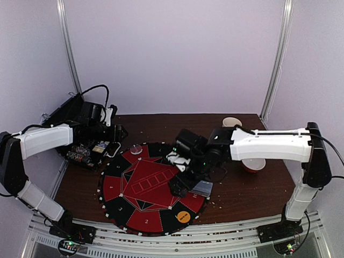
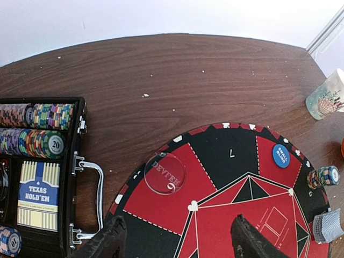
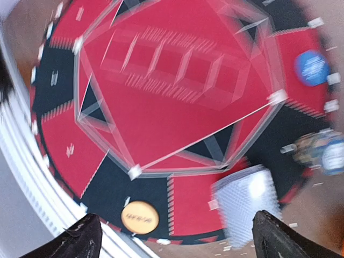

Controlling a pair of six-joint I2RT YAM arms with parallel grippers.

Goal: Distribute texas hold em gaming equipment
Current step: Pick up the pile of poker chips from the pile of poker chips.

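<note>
A round red-and-black poker mat lies mid-table. On it sit a clear dealer button, a blue small-blind button, a short chip stack, a grey-blue-backed card deck and an orange button. My left gripper hovers open over the mat's left part, just short of the dealer button, with nothing between its fingers. My right gripper is open above the mat's near right edge, between the orange button and the deck, and holds nothing. The right wrist view is motion-blurred.
An open black case at the left holds rows of chips and a Texas Hold'em card box. A white patterned mug stands at the back right. A white-and-orange bowl lies partly under the right arm.
</note>
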